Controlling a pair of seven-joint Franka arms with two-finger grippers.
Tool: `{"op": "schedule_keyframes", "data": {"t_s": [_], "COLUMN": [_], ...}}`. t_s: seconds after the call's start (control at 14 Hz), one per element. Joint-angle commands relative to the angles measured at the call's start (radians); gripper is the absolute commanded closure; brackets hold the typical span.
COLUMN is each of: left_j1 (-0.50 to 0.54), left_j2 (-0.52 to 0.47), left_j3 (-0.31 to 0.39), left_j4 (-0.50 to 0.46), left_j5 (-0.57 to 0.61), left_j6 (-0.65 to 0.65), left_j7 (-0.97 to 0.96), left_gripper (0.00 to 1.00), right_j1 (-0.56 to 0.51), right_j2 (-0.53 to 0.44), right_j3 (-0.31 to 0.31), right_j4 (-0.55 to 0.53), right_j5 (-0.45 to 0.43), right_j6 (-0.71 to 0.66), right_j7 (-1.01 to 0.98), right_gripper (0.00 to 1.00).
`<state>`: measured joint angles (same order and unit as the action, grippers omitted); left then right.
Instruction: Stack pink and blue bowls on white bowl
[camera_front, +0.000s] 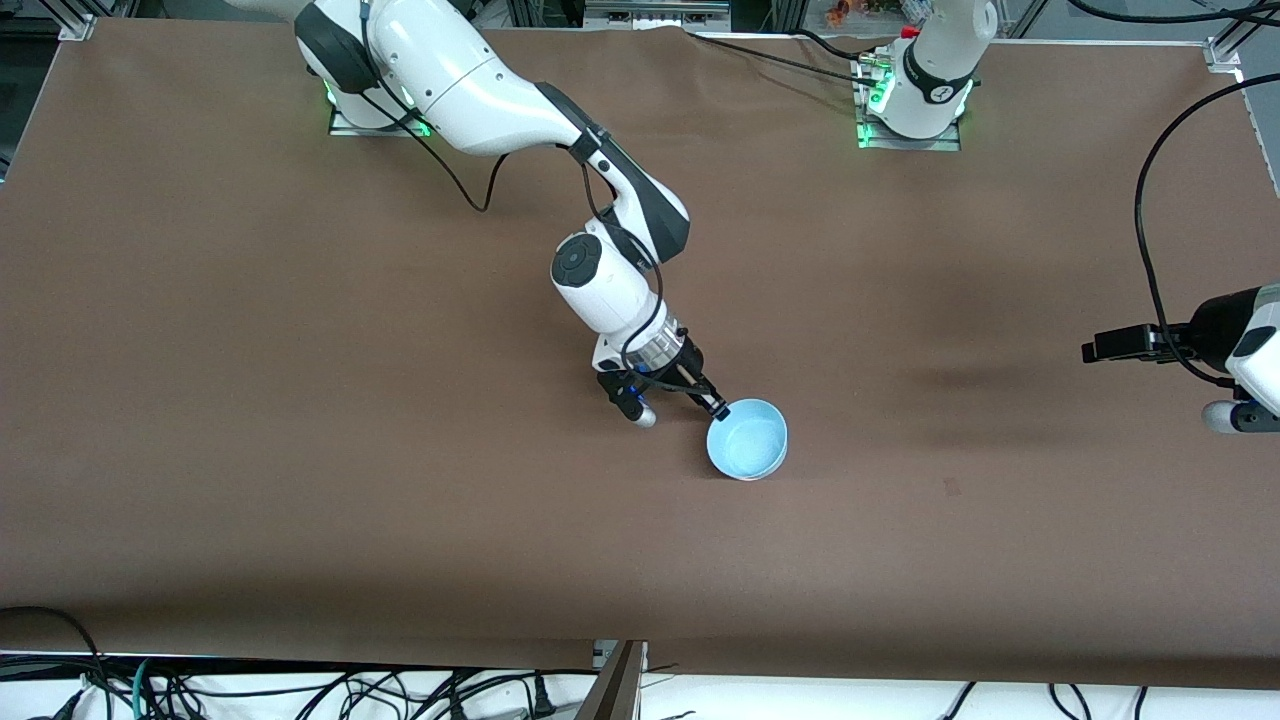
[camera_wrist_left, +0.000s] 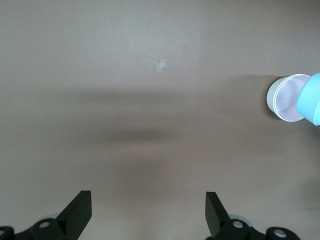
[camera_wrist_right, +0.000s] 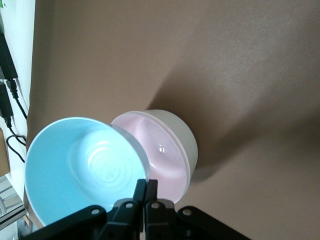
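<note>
My right gripper (camera_front: 715, 405) is shut on the rim of the light blue bowl (camera_front: 747, 438) and holds it tilted over the other two bowls. In the front view the blue bowl hides them. The right wrist view shows the gripper (camera_wrist_right: 146, 187) pinching the blue bowl (camera_wrist_right: 85, 170), with the pink bowl (camera_wrist_right: 167, 155) nested in the white bowl (camera_wrist_right: 186, 137) just below it. The left wrist view shows the pink bowl (camera_wrist_left: 286, 99) in its white bowl, partly covered by the blue bowl (camera_wrist_left: 310, 97). My left gripper (camera_wrist_left: 147, 210) is open and empty over bare table at the left arm's end.
The brown table cover (camera_front: 300, 400) bears only the bowl stack, near its middle. The left arm (camera_front: 1245, 345) waits at the table's edge at its own end. A small clear tape mark (camera_wrist_left: 160, 64) lies on the cover. Cables (camera_front: 300, 690) run along the table's front edge.
</note>
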<state>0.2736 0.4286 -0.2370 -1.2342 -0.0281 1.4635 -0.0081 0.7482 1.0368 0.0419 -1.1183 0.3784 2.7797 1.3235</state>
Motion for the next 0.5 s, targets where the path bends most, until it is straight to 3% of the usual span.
{"op": "schedule_keyframes", "data": {"t_s": [0.0,0.43], "left_j1": [-0.001,-0.002], "left_j2": [-0.011,-0.013], "left_j3": [-0.004,-0.005], "left_j4": [-0.01,-0.01], "left_j5": [0.025,0.027], "left_j6": [-0.005,-0.005], "left_j7": [0.023,0.023], "left_gripper": [0.0,0.0], "right_j1": [0.007,0.007], "right_j2": [0.034,0.035], "right_j3": [-0.007,-0.008], "right_j4": [0.038,0.037], "right_j5": [-0.035,-0.065], "right_j6": [0.003,0.001], "right_j7": [0.0,-0.001], "right_gripper": [1.0,1.0]}}
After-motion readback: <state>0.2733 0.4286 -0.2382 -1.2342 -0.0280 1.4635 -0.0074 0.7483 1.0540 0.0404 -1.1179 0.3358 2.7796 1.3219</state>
